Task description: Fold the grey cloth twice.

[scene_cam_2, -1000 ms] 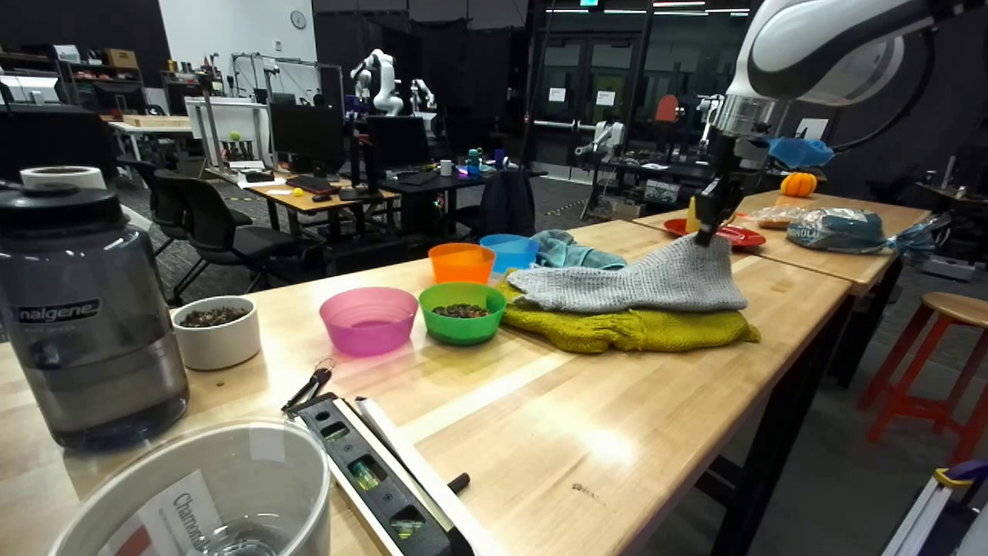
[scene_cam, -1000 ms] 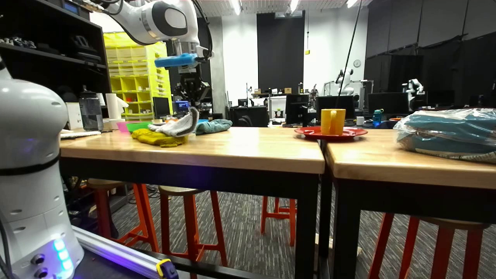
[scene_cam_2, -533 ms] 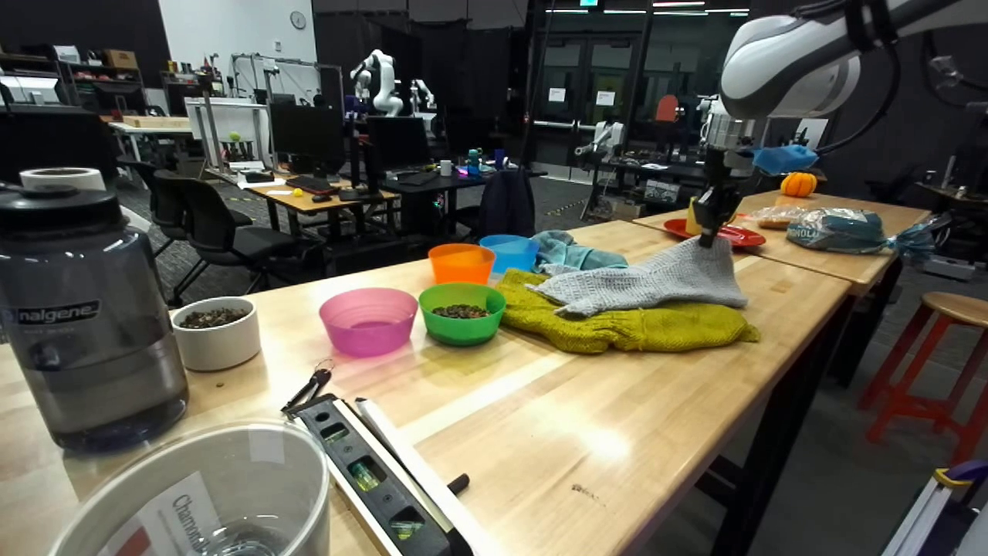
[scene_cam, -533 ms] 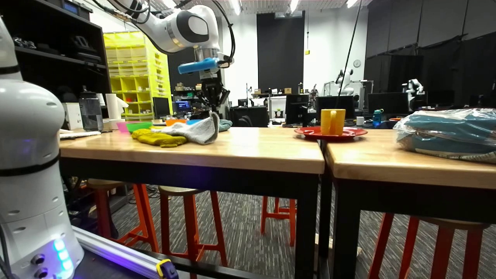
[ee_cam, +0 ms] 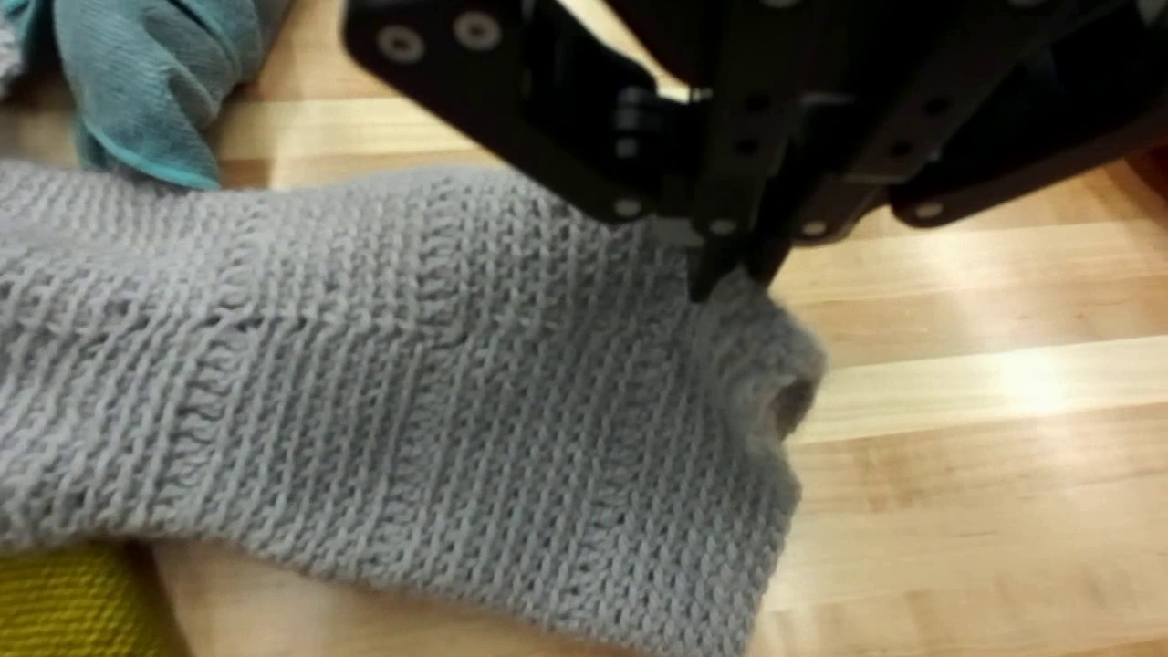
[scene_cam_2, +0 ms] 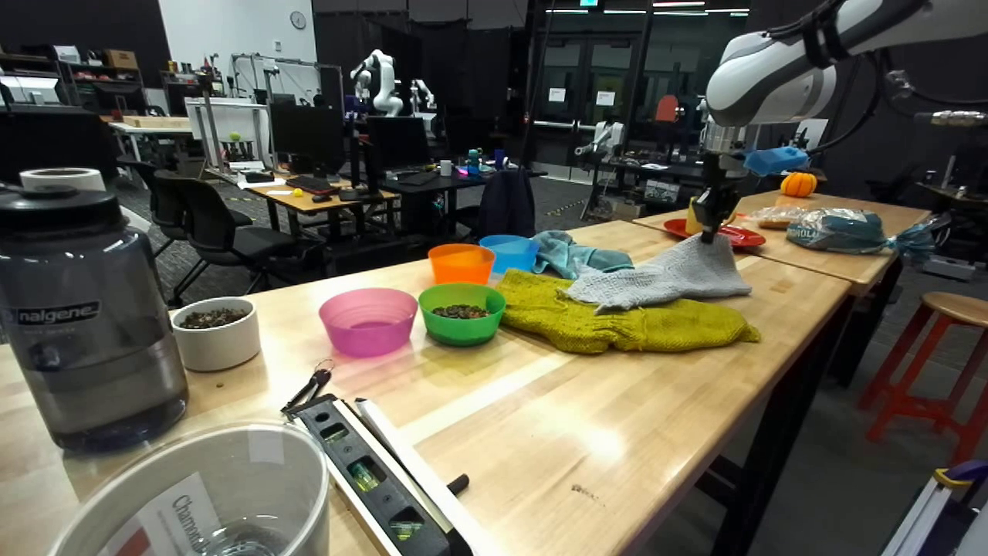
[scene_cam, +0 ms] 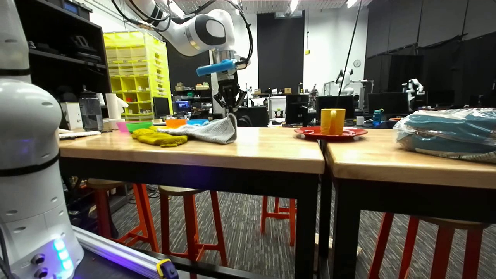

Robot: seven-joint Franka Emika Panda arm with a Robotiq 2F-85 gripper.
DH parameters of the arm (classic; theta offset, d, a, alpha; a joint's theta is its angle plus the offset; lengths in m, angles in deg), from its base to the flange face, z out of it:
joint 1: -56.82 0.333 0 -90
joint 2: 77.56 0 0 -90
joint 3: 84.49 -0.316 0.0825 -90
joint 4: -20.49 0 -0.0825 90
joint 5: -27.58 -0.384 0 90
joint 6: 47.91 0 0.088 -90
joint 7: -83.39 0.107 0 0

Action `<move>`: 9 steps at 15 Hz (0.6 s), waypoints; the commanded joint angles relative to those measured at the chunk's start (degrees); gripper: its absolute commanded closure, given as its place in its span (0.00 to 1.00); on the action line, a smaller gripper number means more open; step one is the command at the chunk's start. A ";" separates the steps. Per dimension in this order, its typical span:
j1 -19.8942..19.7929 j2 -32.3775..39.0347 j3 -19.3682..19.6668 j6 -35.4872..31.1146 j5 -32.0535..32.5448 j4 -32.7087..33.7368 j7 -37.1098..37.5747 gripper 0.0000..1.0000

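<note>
Gripper (ee_cam: 733, 283) is almost fully closed, fingers (ee_cam: 708, 269) pinching one end of the grey cloth (ee_cam: 411, 392); wrist view has my tips nearly together with a bunched fold of knit at and just below them. Held spot is raised off the wooden table (scene_cam_2: 540, 401): in both exterior views the cloth peaks at my tips and slopes away from there, bottom edge below me down on the wood. Its opposite end lies over part of the mustard cloth (scene_cam_2: 656, 328). Fabric runs long and a bit rumpled; can't count layers from here. Teal cloth (scene_cam_2: 557, 251) sits crumpled just behind the grey one in an exterior view; can't tell if they touch. Near the mustard cloth: green bowl (scene_cam_2: 455, 334) with dark bits inside, pink bowl (scene_cam_2: 369, 332), orange bowl (scene_cam_2: 461, 266), blue bowl (scene_cam_2: 511, 251). Closer to that camera: white cup (scene_cam_2: 220, 349), dark bits in it too, smoky plastic bottle (scene_cam_2: 100, 332), black spirit level (scene_cam_2: 384, 496) lying flat. Well apart from the grey cloth, toward the adjoining tabletop: red plate (scene_cam: 310, 133), yellow mug (scene_cam: 332, 122) upright on it, plus a blue package in clear plastic (scene_cam: 453, 133).
</note>
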 commanded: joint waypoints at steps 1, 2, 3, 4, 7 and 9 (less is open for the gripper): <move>-1.11 2.85 0.19 1.30 0.99 4.29 -1.28 0.99; -1.28 3.37 0.20 1.35 0.91 4.96 -1.35 0.99; -1.40 3.76 0.16 1.42 0.94 5.51 -1.35 0.99; -1.46 4.09 0.09 1.39 1.04 5.93 -1.23 0.71; -1.42 4.65 -0.14 0.69 1.17 6.59 -0.81 0.60; -1.31 4.51 -0.32 0.03 1.27 6.67 0.26 0.46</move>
